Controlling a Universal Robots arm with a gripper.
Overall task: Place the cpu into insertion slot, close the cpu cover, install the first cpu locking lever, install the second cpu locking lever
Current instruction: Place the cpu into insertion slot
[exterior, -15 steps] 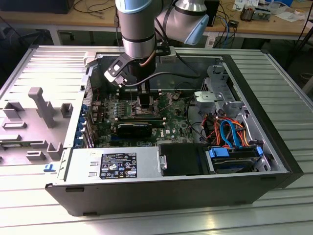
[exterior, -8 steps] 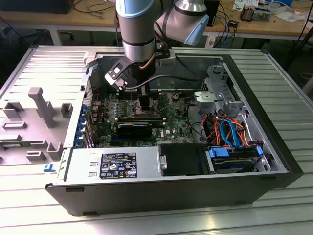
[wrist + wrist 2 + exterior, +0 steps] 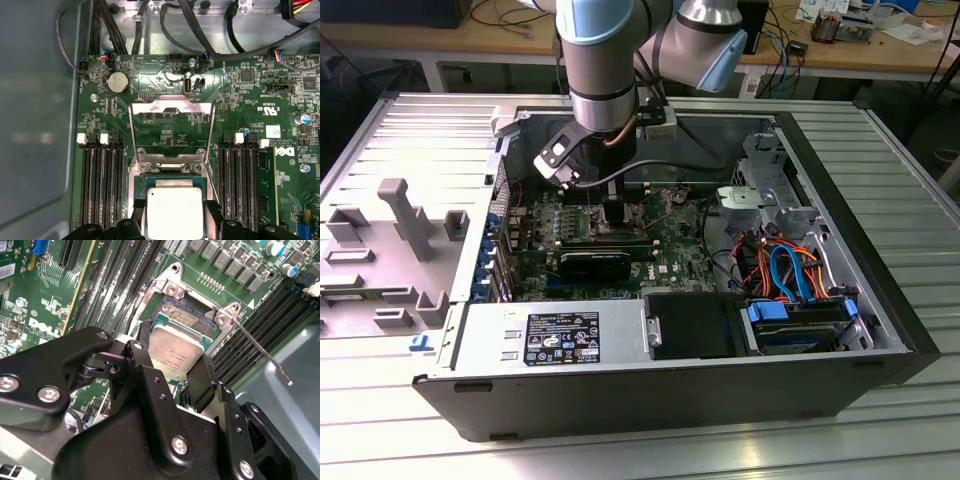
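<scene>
My gripper [image 3: 172, 365] is shut on the cpu [image 3: 176, 351], a small silver-grey square chip pinched by its edges between the two black fingers [image 3: 200, 382]. The chip hangs low over the insertion slot [image 3: 186, 315], the dark square socket with a metal rim, and covers most of it; it does not touch the socket. In the first wrist view the cpu [image 3: 174, 212] sits between the fingertips above the slot. The cpu cover [image 3: 171, 104] stands flipped open beyond the socket. A thin locking lever [image 3: 260, 346] sticks out sideways, unlatched. In the exterior view the gripper [image 3: 613, 215] reaches down into the open computer case.
Long black memory slots [image 3: 100, 185] flank the socket on both sides. Black cables [image 3: 200, 30] run along the case wall beyond the board. A power supply [image 3: 555, 335] and a drive bay with orange and blue cables [image 3: 790, 275] fill the case's near side. A grey fixture tray [image 3: 390, 250] lies at the exterior view's left.
</scene>
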